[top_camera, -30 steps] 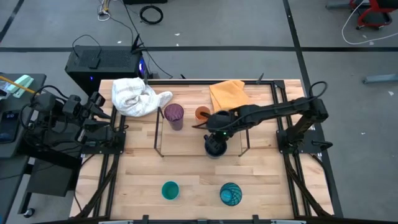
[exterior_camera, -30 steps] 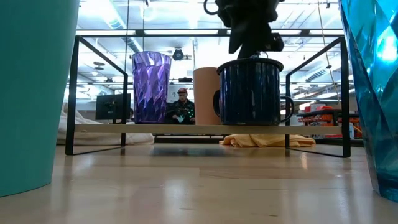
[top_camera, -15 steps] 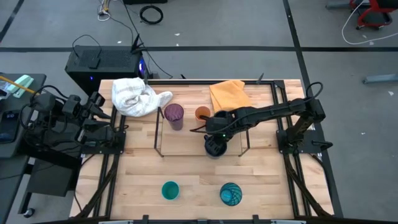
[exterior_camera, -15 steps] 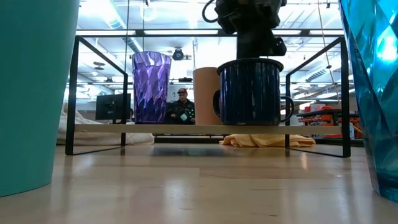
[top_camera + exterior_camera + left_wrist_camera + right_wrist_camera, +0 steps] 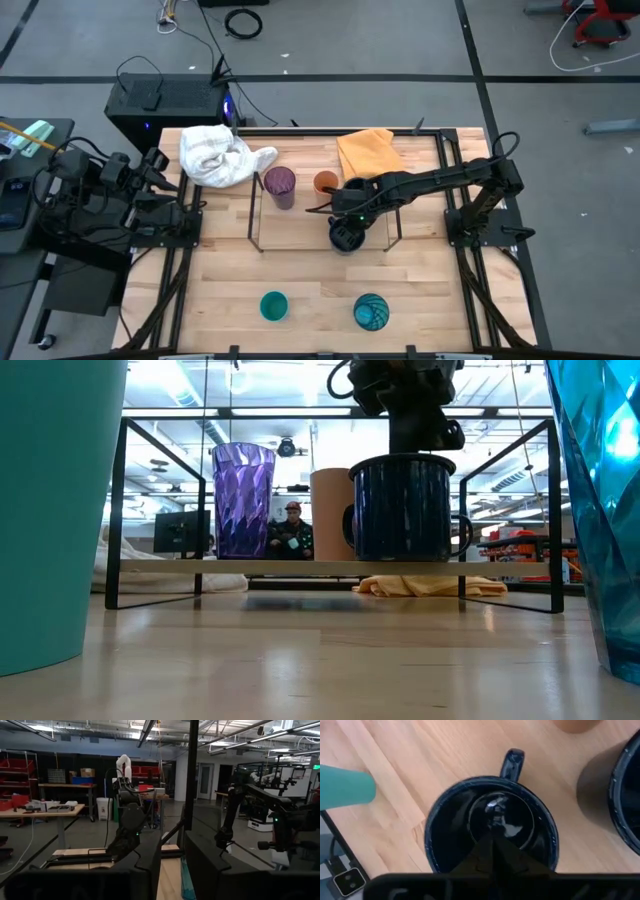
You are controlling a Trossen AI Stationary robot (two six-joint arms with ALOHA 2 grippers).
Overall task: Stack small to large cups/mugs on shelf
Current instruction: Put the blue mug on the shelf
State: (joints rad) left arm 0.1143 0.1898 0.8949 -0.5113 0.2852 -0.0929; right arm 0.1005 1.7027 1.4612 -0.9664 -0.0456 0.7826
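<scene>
Spanning the table's middle, the shelf point(image 5: 262, 245) carries a purple tumbler point(image 5: 279, 185), an orange cup point(image 5: 325, 182) and a navy mug point(image 5: 402, 508). The right gripper point(image 5: 412, 415) hangs directly above that mug; its fingers are shut. The left gripper point(image 5: 160, 165) waits at the table's left edge.

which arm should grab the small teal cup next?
Right, probably. The right gripper hangs over the navy mug on the shelf, mid-table, with the small teal cup nearer it. The left gripper sits parked off the table's left edge.
</scene>
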